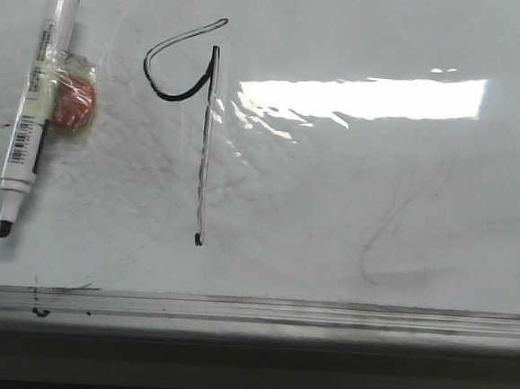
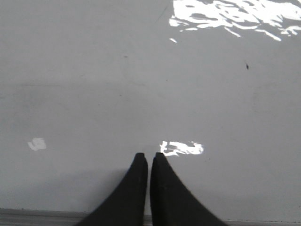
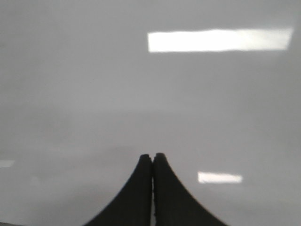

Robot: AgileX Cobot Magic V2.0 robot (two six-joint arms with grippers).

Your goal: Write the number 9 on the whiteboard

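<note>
Number 9 (image 1: 195, 108) is on the whiteboard (image 1: 350, 193), drawn in black: open curved loop on top, long thin straight stem down from it. The loop doesn't fully close at its upper end. Stem foot stops short of the grey ledge (image 1: 323, 315) along the board's lower edge.

Marker (image 1: 33, 96) lies left of the 9, clear of it, uncapped tip toward the ledge, black end away from it. Barrel label has a barcode and small print, too small to read. A reddish round piece (image 1: 74, 101) under clear tape sits against the marker barrel on the side nearer the 9.

Right of the 9: bright window glare (image 1: 367, 97) starts just beside the stem's upper part, then a faint grey erased squiggle (image 1: 401, 233) well apart from it. Grey smudges across the board. Small black ink marks on the ledge, left of the 9's stem. Board to the right of the 9 has only that squiggle and glare on it.

Left tool (image 2: 148, 160): fingers nearly together, thin gap showing, nothing pinched, over plain grey surface (image 2: 94, 94). Right tool (image 3: 153, 159): fingers pressed together, nothing between them, over bare glossy surface (image 3: 70, 94) with light reflections.
</note>
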